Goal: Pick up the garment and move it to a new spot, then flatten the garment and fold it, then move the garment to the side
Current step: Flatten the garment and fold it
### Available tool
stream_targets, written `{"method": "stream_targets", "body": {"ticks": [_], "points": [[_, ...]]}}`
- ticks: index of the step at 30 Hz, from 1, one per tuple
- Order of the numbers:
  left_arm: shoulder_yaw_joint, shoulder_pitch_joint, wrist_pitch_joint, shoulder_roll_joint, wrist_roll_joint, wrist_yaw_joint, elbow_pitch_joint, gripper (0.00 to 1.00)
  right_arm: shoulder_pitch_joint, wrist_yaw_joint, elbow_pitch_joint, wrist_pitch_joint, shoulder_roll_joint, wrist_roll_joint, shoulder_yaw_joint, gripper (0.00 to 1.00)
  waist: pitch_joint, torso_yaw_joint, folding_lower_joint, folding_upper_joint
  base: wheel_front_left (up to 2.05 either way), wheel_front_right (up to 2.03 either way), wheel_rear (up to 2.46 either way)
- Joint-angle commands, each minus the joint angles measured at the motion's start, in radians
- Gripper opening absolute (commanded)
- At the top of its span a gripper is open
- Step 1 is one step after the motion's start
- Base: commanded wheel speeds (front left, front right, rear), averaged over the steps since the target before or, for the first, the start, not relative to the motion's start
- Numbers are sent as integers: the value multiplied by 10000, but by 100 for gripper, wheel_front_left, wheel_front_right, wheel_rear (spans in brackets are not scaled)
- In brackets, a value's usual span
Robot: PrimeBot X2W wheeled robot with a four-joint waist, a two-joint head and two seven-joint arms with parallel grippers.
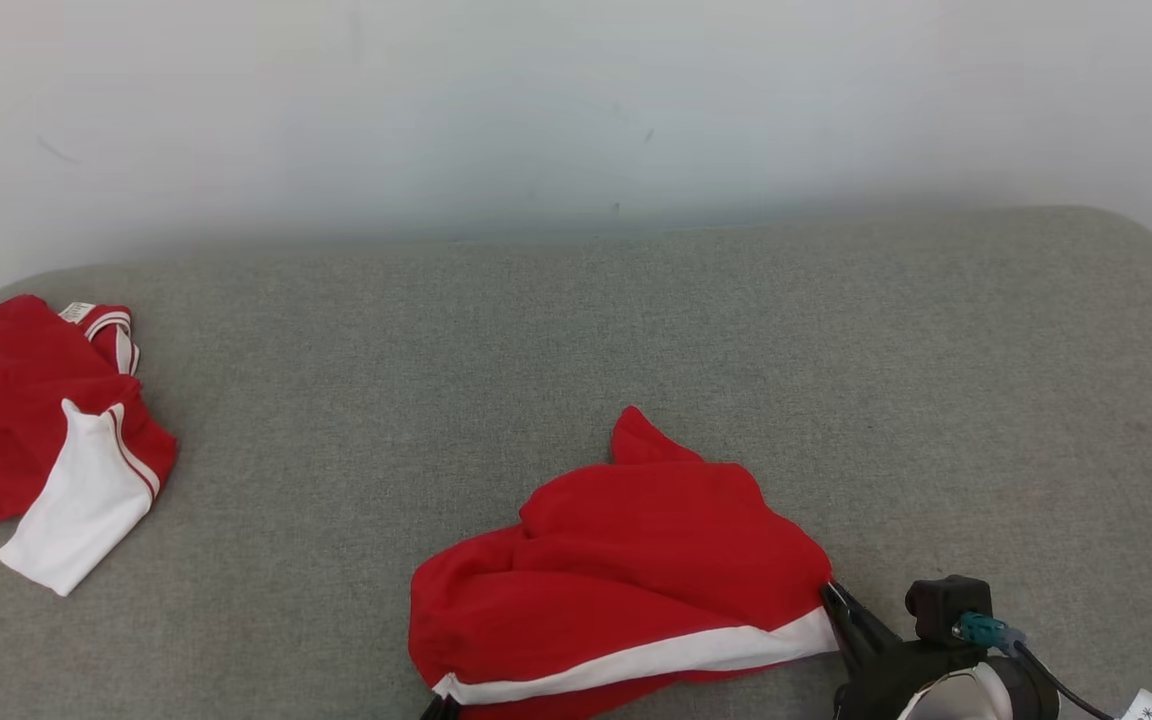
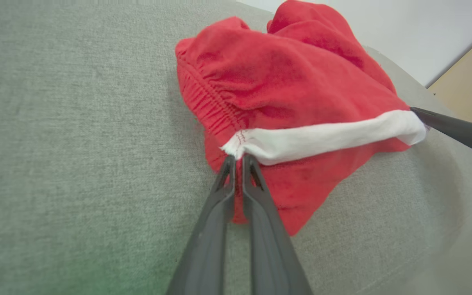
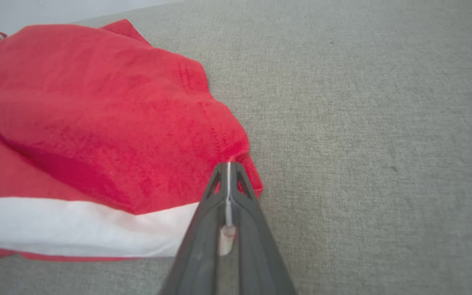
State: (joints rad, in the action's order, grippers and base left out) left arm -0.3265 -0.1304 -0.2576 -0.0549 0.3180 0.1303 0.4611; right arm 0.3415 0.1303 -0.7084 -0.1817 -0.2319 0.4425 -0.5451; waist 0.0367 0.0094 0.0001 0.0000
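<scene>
At 9 o'clock on the grey upholstered surface lies a second red-and-white garment, its neck label too small to read. The left hand is clamped on the waistband end of the white stripe of the red garment. That garment lies crumpled at 6 o'clock, spreading toward 1 o'clock from that hand. The right hand, at the garment's 4 o'clock, is pinched together on the edge by the stripe's other end.

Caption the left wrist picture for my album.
Left jaws pinch the waistband corner of a crumpled red garment on grey upholstery.
</scene>
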Motion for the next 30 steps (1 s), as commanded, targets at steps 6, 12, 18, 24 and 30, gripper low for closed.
{"method": "stream_targets", "body": {"ticks": [6, 12, 18, 24, 30], "points": [[211, 213, -75, -202, -161, -5, -407, 0, 106, 7, 112, -532, -158, 498, -187, 0, -142, 21, -1, 0, 0, 0, 0], [515, 478, -76, -475, -365, -11, -1353, 0, -174, 7, 1253, -764, -391, 1190, -53, 0, -269, -12, -1, 0, 0, 0, 0], [651, 70, -60, -969, -618, -30, -2155, 0, -165, 8, 2607, -824, -504, 1984, -13, 0, -294, -122, -1, 0, 0, 0, 0], [344, -1225, 537, -1692, -775, -12, -2598, 0, 815, 8, 3074, -686, -612, 2294, -418, 0, -5, -317, -1, 0, 0, 0, 0], [-374, -3331, 1264, -2758, -346, -9, -2634, 0, 2794, 8, 2864, -436, -383, 2930, -878, 0, 780, -661, -1, 0, 0, 0, 0]]}}
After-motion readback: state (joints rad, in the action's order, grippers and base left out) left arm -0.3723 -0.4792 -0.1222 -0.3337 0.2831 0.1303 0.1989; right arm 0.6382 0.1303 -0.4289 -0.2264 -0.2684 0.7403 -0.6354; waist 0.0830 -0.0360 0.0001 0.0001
